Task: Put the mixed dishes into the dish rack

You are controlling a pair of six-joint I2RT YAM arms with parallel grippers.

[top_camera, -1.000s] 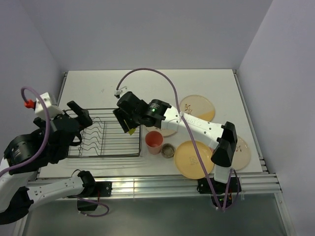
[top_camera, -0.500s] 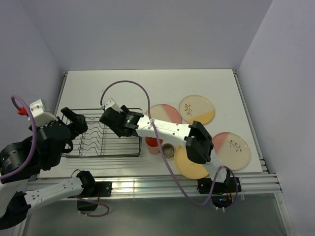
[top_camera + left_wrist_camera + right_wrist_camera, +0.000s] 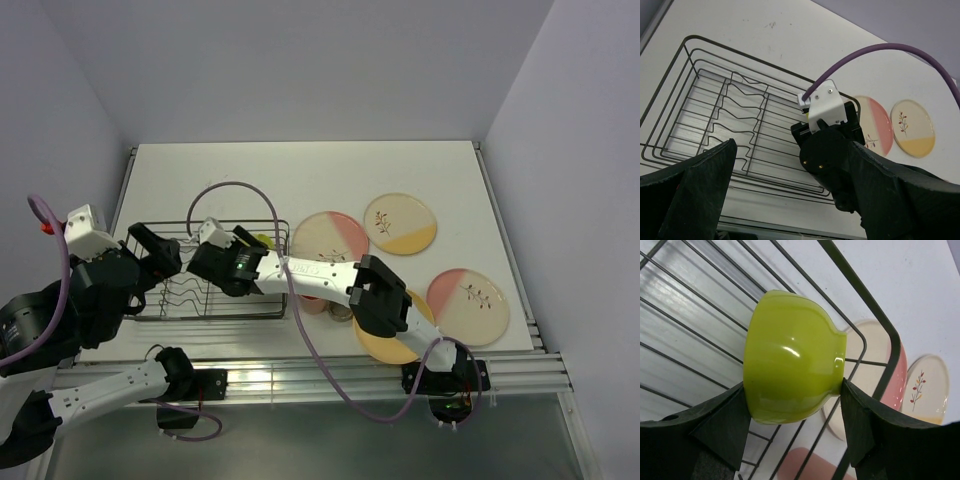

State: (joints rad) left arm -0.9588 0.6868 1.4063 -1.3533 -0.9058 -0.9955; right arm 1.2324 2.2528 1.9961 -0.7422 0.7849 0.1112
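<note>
My right gripper (image 3: 792, 412) is shut on the yellow-green bowl (image 3: 790, 355), held on its side between both fingers just above the right end of the dark wire dish rack (image 3: 200, 290). From the top, only a sliver of the bowl (image 3: 262, 240) shows beside the right gripper (image 3: 240, 258). My left gripper (image 3: 795, 200) is wide open and empty above the rack's near-left edge (image 3: 670, 150). On the table lie a cream-and-pink plate (image 3: 330, 237), a cream-and-yellow sprig plate (image 3: 400, 222), a pink-and-cream sprig plate (image 3: 468, 305) and a yellow-orange plate (image 3: 385, 340).
The right arm (image 3: 320, 278) stretches across the table and partly covers the cups beside the rack; a pink patch (image 3: 800, 465) shows below the bowl. The rack's wavy divider wires (image 3: 740, 115) hold no dishes. Walls close in on the left, back and right.
My right arm has come down with the bowl over the rack's right end. My left gripper has shifted slightly and stays open.
</note>
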